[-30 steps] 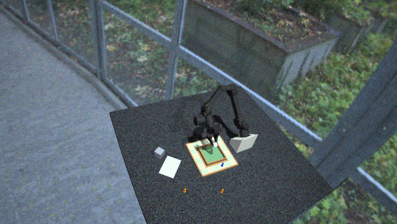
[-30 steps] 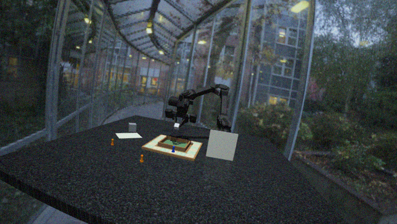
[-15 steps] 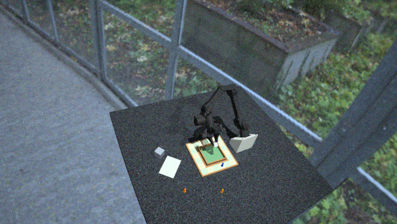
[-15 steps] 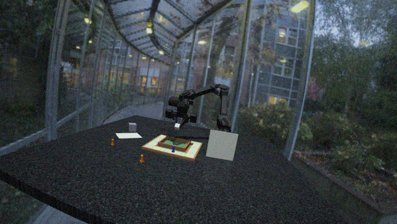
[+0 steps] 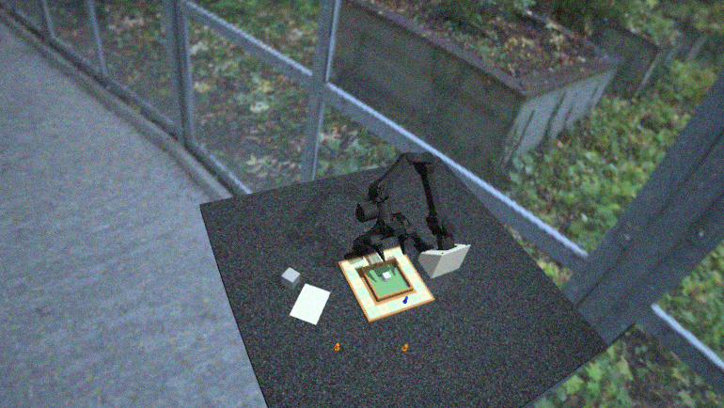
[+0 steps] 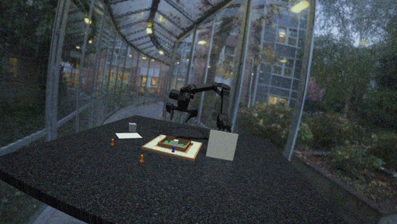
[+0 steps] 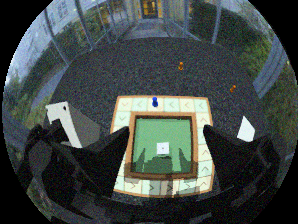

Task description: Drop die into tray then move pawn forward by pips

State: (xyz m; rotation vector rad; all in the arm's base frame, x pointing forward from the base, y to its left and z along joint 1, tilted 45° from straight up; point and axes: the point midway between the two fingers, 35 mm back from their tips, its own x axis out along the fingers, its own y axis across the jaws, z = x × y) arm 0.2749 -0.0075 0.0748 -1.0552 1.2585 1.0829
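The white die [image 5: 385, 275] [image 6: 176, 141] [image 7: 163, 148] lies on the green floor of the tray [image 5: 394, 294] [image 7: 150, 129]. Its top shows one dark pip in the wrist view. The blue pawn [image 5: 404, 300] [image 6: 172, 149] [image 7: 155, 102] stands upright on the board [image 5: 361, 291] [image 6: 192, 153], in the third square from the left of the far row in the wrist view. The arrows in that row point left there, and down in the left column. My gripper [image 6: 178, 121] [image 7: 168, 129] is wide open and empty, well above the tray and clear of die and pawn.
A pale upright panel [image 5: 444, 260] [image 6: 221, 144] [image 7: 65, 120] stands beside the board near the arm's base. On the other side are a white sheet [image 5: 309, 304] [image 6: 128, 135] [image 7: 246, 130] and a grey cube [image 5: 290, 275] [image 6: 132, 127]. Two orange pawns [image 5: 337, 347] [image 5: 404, 347] stand beyond the board.
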